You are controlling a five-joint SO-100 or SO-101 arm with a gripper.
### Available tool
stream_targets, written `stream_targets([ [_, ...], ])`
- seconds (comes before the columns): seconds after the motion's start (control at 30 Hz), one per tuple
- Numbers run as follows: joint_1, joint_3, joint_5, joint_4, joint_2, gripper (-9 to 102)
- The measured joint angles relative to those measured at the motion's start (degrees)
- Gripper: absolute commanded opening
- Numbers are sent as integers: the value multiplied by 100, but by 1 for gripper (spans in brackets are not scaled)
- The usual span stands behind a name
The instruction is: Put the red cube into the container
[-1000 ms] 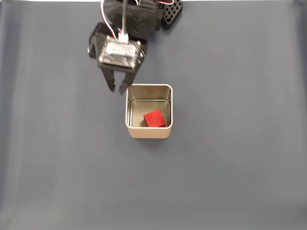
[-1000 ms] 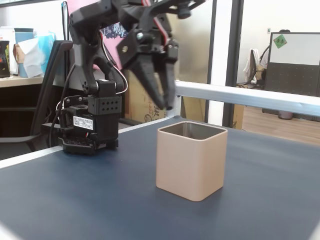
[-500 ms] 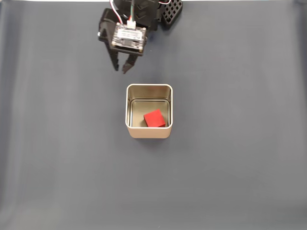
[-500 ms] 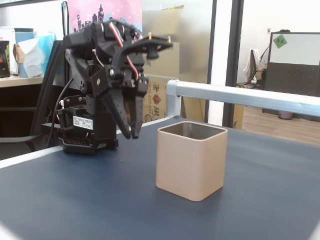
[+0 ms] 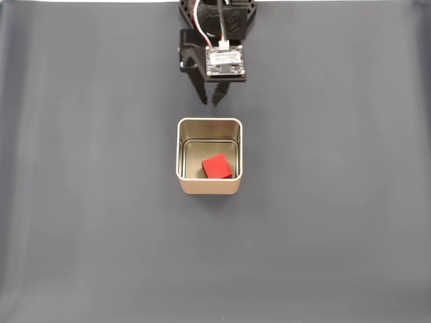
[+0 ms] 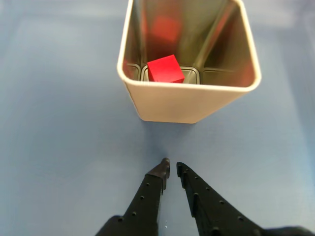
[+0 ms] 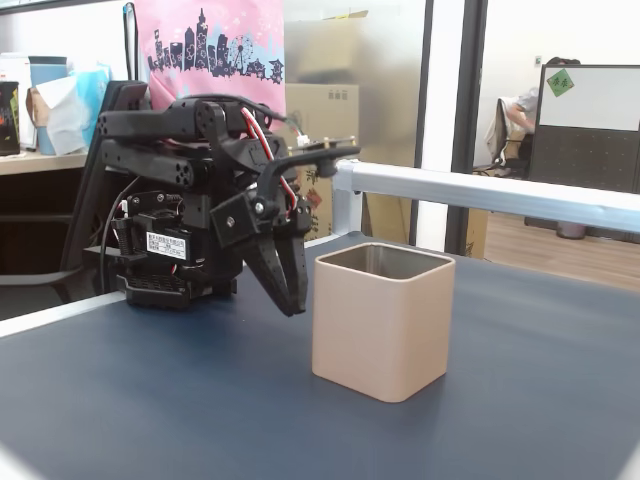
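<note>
- The red cube (image 5: 217, 166) lies on the floor of the container (image 5: 209, 186), toward the lower right of the tin as a fixed view looks down on it; in the wrist view the cube (image 6: 165, 68) sits toward the far wall, with a red reflection on the shiny far wall above it.
- The container (image 7: 381, 322) stands upright on the dark blue table (image 5: 337, 222), in the same spot as half a second ago, and the cube has not shifted either.
- The gripper (image 5: 209, 101) has swung from the upper left of the frame to the upper centre, so its tips now point down at a slant beside the tin, just apart from it.
- In a fixed view from the side, the gripper (image 7: 296, 306) has dropped lower and closer, hanging just beside the tin's left wall (no contact seen).
- Its jaws are nearly closed, only a narrow slit between the tips (image 6: 171, 169), and they hold nothing.
</note>
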Motion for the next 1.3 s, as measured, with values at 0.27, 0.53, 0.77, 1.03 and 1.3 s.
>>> stream_targets([
  [0.27,-334,554,290,396,765,0],
  [0.53,-360,765,264,870,984,0],
  [0.77,-721,773,404,1230,1362,0],
  [1.03,-738,791,483,1380,1380,0],
  [1.3,-738,791,475,1415,1380,0],
])
